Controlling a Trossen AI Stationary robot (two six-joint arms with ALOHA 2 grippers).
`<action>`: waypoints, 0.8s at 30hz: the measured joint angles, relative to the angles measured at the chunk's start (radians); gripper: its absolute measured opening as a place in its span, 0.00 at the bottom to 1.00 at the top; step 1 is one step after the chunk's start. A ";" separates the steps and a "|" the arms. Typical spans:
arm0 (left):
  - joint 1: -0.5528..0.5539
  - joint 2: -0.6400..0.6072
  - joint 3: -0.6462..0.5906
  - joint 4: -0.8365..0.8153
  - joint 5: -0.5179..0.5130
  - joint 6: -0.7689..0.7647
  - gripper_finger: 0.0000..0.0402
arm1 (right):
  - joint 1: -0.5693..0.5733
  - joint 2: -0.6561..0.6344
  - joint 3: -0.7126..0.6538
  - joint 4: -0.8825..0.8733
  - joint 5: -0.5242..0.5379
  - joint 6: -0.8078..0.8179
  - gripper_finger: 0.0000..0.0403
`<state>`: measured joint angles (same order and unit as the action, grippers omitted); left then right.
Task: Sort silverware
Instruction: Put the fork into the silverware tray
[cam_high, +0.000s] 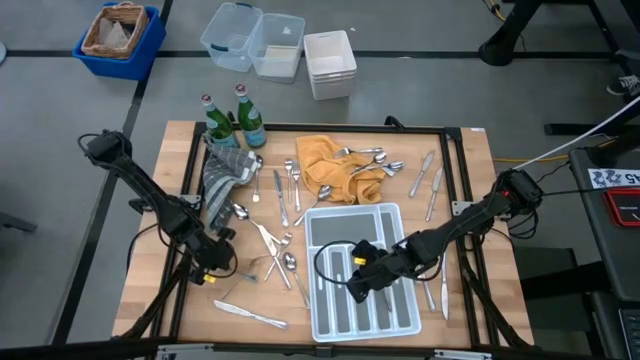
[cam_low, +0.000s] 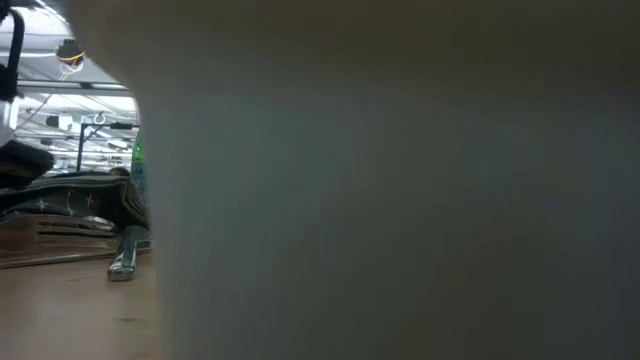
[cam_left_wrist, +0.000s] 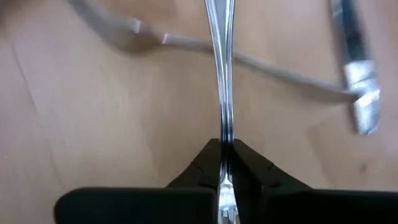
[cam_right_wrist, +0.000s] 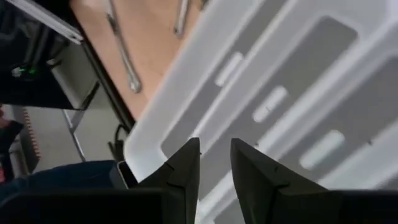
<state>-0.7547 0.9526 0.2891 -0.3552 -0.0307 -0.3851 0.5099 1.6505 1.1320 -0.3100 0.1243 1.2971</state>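
left wrist view: left gripper (cam_left_wrist: 225, 163) is clamped on the thin handle of a piece of silverware (cam_left_wrist: 222, 74), fingers (cam_left_wrist: 205, 168) pinched tight against it just above the wooden table (cam_left_wrist: 93, 124). type of utensil can't be told from here. a fork (cam_left_wrist: 186, 42) lies crosswise behind it, a knife (cam_left_wrist: 356, 68) off to one side. high view puts this gripper (cam_high: 215, 268) at the table's left front, near the scattered forks and spoons (cam_high: 280, 255). right gripper (cam_high: 362, 282) hangs over the white compartmented tray (cam_high: 400, 215), fingers (cam_right_wrist: 183, 168) parted with nothing between them. more silverware lies on the yellow cloth (cam_high: 325, 165), and knives (cam_high: 430, 185) lie right of it. two green bottles (cam_high: 232, 120) stand at the back left.
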 joint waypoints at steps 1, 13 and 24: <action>0.000 -0.005 0.005 0.001 0.000 0.000 0.02 | -0.011 0.000 0.000 0.018 0.003 -0.020 0.23; 0.029 -0.063 0.118 0.003 0.001 0.022 0.02 | -0.197 0.000 0.000 0.273 0.040 -0.344 0.23; 0.210 -0.063 0.190 0.011 0.088 0.000 0.03 | -0.288 0.000 0.000 0.592 -0.049 -0.833 0.23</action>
<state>-0.5445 0.8894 0.4787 -0.3440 0.0574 -0.3855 0.2220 1.6505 1.1320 0.2818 0.0757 0.4637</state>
